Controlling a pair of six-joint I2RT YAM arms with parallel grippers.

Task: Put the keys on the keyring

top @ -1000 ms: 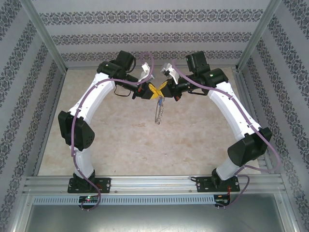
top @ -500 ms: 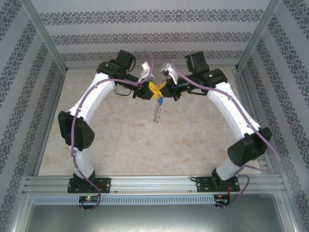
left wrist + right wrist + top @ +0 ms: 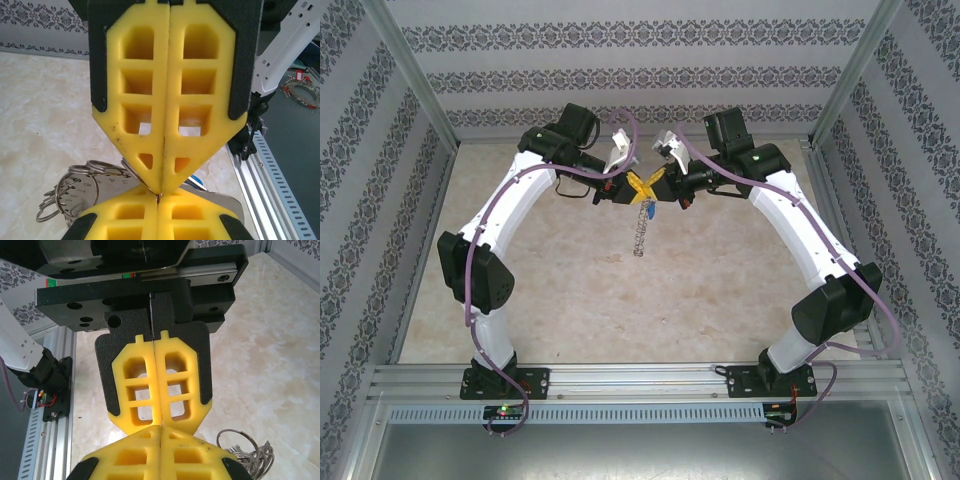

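Left pincer (image 3: pixel 632 187) and right pincer (image 3: pixel 657 182) are meeting tip to tip in the air, directly above the keyring (image 3: pixel 640 232). Each is pressing its yellow foam pads flat together, and no gap is showing along either seam in the wrist views. I cannot tell which pair is actually pinching the metal, because the tips are crowding one another. The keyring is hanging straight down from that meeting point as a thin silvery strand, well clear of the table (image 3: pixel 570 290). In the left wrist view several of its wire rings (image 3: pixel 75 187) are fanning out beside the pads. The blue-headed key (image 3: pixel 648 211) is dangling at the top of the keyring, just under the right pincer's tips.

Beneath the keyring the table is showing a pale cream marble pattern with a slight sheen. Behind the keyring the back wall (image 3: pixel 640 80) is carrying white paper banded with dark damask ornament. The same paper is running along the side walls (image 3: pixel 360 200) to either side of the keyring. Slanting aluminium posts (image 3: pixel 412 70) are framing the walls at the corners behind the keyring. Nearer than the keyring, an aluminium rail (image 3: pixel 640 378) is bearing both arm bases. A slotted grey strip (image 3: pixel 640 412) and a dull metal sheet (image 3: pixel 640 450) are lying nearer again.
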